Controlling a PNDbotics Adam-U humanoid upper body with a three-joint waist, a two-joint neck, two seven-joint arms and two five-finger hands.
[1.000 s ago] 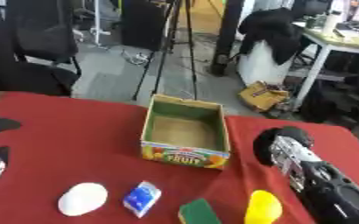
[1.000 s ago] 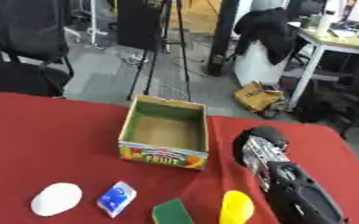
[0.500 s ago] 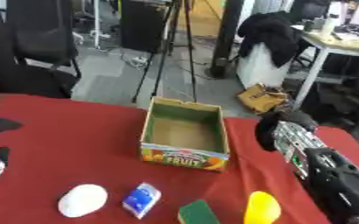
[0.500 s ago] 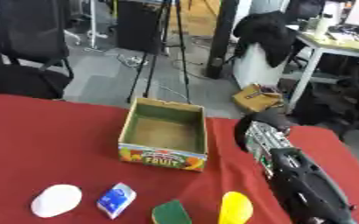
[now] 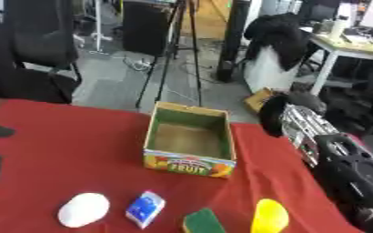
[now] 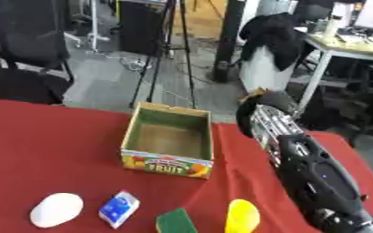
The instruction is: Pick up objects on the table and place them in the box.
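Currently the right hand hovers past the box's right rim; finger state cannot be told. Along the near table edge lie a white lump, blue packet, green sponge and yellow object

a red-covered table carried an open cardboard fruit box near its centre. at six o'clock of the box lay a green sponge, at five a yellow object, and at seven a blue-white carton and white oval.
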